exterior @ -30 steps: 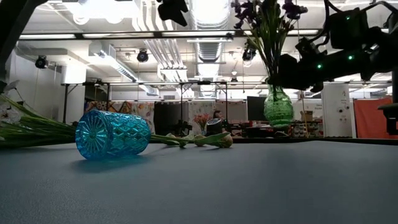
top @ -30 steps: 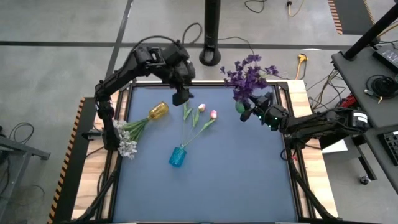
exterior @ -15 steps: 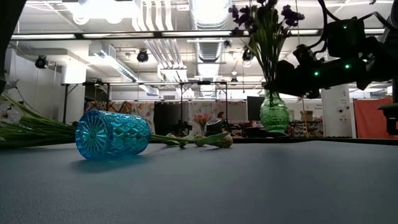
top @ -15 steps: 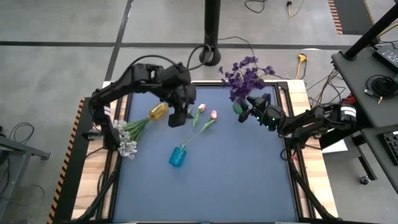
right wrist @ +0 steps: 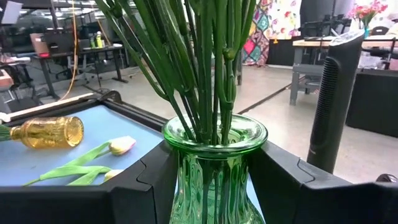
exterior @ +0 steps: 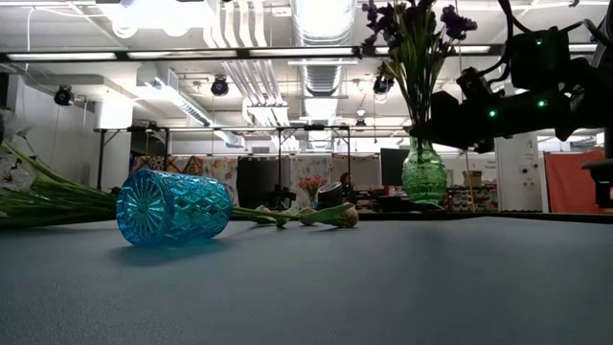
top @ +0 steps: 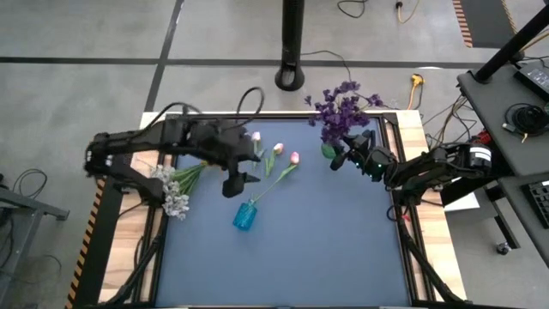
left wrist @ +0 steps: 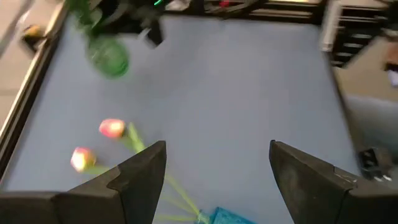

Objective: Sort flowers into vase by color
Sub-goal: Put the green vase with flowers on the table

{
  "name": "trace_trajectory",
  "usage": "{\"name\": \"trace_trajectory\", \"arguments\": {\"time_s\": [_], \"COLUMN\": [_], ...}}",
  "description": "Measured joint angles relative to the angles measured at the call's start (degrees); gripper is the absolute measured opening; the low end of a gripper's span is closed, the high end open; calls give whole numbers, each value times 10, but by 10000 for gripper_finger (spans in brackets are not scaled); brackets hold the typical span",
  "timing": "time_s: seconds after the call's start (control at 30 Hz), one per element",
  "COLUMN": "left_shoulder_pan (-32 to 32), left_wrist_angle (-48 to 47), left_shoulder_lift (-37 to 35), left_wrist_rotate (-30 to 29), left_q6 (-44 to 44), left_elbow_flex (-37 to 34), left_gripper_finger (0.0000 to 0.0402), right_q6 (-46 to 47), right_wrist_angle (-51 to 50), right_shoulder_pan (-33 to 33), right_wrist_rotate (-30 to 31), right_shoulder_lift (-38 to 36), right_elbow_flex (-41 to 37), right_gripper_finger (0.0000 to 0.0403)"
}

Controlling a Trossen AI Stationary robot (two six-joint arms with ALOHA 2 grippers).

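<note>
Tabletop (top: 326, 249) wide open near front.

A black round-based pole (top: 292, 51) stands on the grey floor beyond the table's far edge. Cables (top: 433, 107) trail across the floor near the table's far right corner, one ending in a yellow plug (top: 417, 80). A dark desk (top: 510, 103) with equipment sits at the right. In the low view, ceiling ducts (exterior: 321, 29) and lights (exterior: 64, 95) hang over a room with an orange panel (exterior: 573, 182).
</note>
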Motion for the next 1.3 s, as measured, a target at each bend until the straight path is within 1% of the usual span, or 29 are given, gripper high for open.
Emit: {"name": "trace_trajectory", "arguments": {"time_s": [0.1,0.27,0.37,0.47,0.53,0.77,0.93,1.1,1.3], "left_shoulder_pan": [-16,-37,-46,-49,-53,-61,-61,-61,-61], "left_wrist_angle": [41,105,138,171,185,191,193,195,195], "left_shoulder_lift": [-47,-90,-100,-106,-107,-109,-109,-110,-110], "left_wrist_rotate": [-55,-94,-106,-110,-114,-166,-195,-199,-199], "left_q6": [-60,-135,-154,-169,-171,-171,-171,-171,-170], "left_elbow_flex": [-93,-215,-266,-297,-306,-310,-306,-305,-305], "left_gripper_finger": [267,267,267,267,267,267,267,267,267], "right_q6": [-1,-14,-6,16,22,13,10,-5,-6], "right_wrist_angle": [1,7,6,2,1,15,90,180,179], "right_shoulder_pan": [0,0,0,0,0,0,0,0,0], "right_wrist_rotate": [0,0,-7,-15,-16,-15,-12,-12,-14], "right_shoulder_lift": [0,0,3,13,22,56,102,166,223], "right_elbow_flex": [0,0,0,-1,-6,-8,-8,-7,25], "right_gripper_finger": [166,166,166,166,166,166,166,166,166]}}
